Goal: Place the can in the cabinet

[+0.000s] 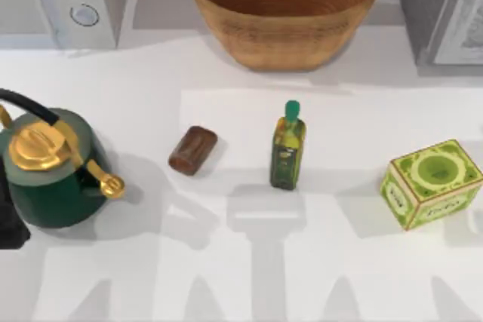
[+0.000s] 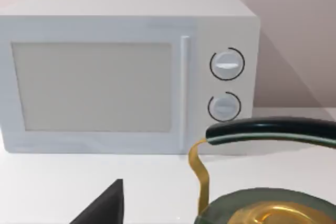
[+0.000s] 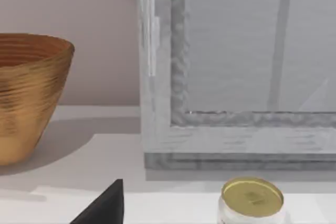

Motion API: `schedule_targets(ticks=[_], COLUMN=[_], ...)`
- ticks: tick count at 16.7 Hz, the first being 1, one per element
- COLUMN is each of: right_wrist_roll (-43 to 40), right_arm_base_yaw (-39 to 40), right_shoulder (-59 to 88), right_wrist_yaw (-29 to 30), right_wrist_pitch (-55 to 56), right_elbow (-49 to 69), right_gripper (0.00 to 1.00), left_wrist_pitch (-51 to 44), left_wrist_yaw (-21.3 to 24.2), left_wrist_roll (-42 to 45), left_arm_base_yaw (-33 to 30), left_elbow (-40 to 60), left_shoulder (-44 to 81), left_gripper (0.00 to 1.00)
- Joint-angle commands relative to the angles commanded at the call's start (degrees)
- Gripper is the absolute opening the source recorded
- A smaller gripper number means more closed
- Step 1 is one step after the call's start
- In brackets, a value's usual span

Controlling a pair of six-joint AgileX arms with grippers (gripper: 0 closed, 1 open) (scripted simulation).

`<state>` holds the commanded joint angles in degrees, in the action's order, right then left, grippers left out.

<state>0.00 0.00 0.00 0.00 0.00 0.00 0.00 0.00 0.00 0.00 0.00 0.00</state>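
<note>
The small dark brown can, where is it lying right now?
In the top view the small dark brown glossy can lies on its side left of centre, between the green kettle with gold trim and the green-capped bottle.

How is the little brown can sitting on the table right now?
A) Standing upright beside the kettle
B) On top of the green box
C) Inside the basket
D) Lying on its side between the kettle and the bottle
D: in the top view the can lies tipped over, between the kettle and the bottle, touching neither.
</note>
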Motion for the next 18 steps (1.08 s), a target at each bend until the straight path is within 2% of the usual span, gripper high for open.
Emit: schedule_targets(ticks=[4,8,18], right_wrist_roll=[-0.1,-0.5,-1.8], right_arm_base_yaw=[-0.2,-1.3,-6.3], right_shoulder=[1.9,12.9,66.6], right_wrist_yaw=[-0.2,-1.1,-4.0], right_wrist_pitch=[1.3,8.0,33.5], right_elbow=[0.5,3.0,13.5], right_gripper=[1.00,1.00,1.00], left_wrist_pitch=[0.0,0.0,0.0], left_wrist_yaw=[0.0,0.0,0.0], left_wrist_roll=[0.0,0.0,0.0], left_arm_base_yaw=[0.0,0.0,0.0], left_elbow=[0.0,0.0,0.0], left_shoulder=[0.0,0.0,0.0], left_gripper=[1.00,1.00,1.00])
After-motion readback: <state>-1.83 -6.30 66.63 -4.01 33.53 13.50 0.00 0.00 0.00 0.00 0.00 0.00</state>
